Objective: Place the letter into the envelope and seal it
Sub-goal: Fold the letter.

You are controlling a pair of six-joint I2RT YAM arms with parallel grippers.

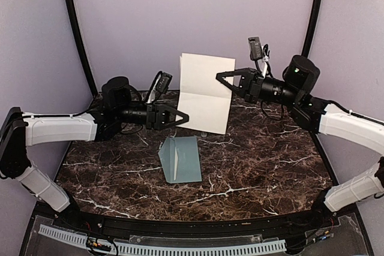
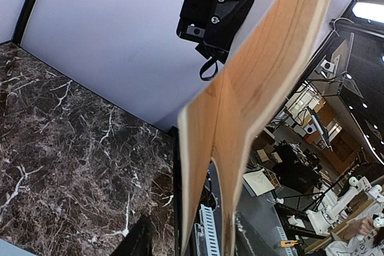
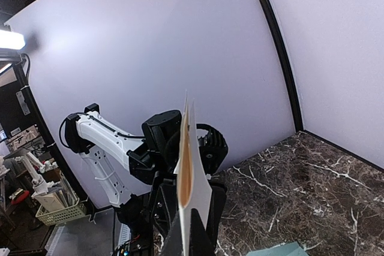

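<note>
Beyond the envelope (image 1: 180, 159), right gripper (image 1: 222, 78) pinches the letter (image 1: 203, 94) edge.

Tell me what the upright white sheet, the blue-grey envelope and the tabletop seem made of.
White sheet: thin matte paper, likely; it keeps a sharp fold crease.
Envelope: matte blue-grey paper, lying flat with a fold line.
Tabletop: dark marble look, white veins, slight sheen; real stone or printed laminate cannot be told.
</note>
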